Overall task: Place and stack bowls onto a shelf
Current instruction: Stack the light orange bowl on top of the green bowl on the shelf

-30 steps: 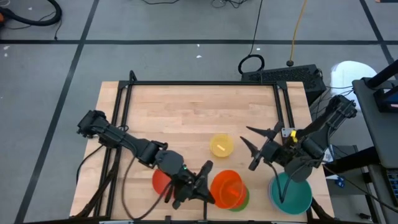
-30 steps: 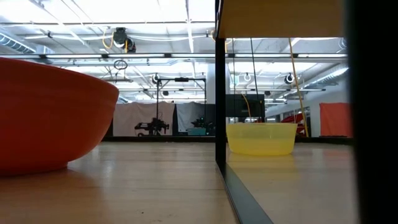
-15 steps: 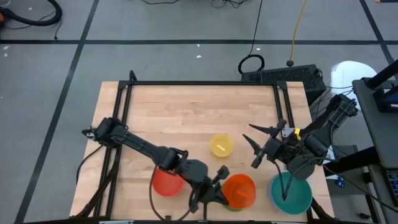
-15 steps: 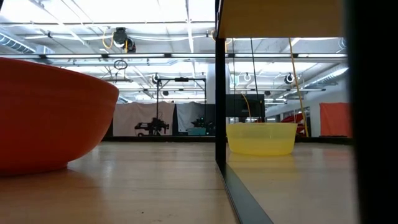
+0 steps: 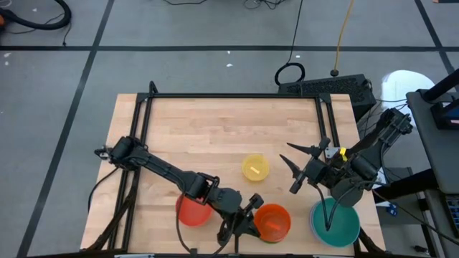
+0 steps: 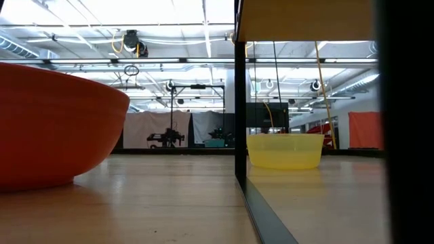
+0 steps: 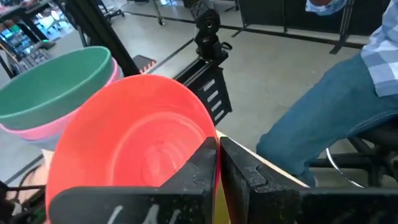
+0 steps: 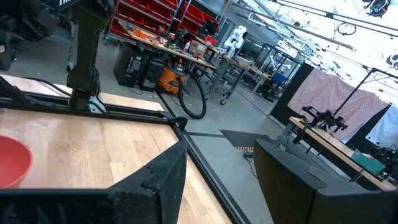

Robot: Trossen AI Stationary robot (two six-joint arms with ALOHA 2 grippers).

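Note:
My left gripper [image 5: 247, 215] is near the table's near edge, shut on an orange bowl [image 5: 274, 220]. A green bowl's edge [image 5: 271, 237] peeks out under it. The red bowl [image 5: 191, 210] rests on its base beside the left arm and fills the low view's left side [image 6: 54, 129]. A yellow bowl [image 5: 255, 167] stands mid-table [image 6: 285, 150]. A teal bowl [image 5: 336, 223] sits nested in a pink one [image 7: 31, 121] at the near right corner. My right gripper [image 5: 292, 169] hovers open to the right of the yellow bowl. The pale shelf board [image 6: 305, 19] shows above a dark upright. My left gripper pinches the orange bowl's rim [image 7: 208, 127] on the side toward the table's left, one finger [image 7: 199, 165] inside the bowl and one outside. The fingers come slanting from the table's left. The bowl is tilted, its hollow facing the wrist camera, above the green bowl.
A black frame [image 5: 237, 95] runs along the table's far and side edges. A person in jeans [image 7: 323, 118] sits just past the table's near right side. Bare wood lies across the table's far half [image 5: 229, 129].
My left arm has stretched out and carried the orange bowl toward the table's right, away from the red bowl, staying shut on its rim. In the last half second it has eased slightly back. The right arm has shifted only slightly.

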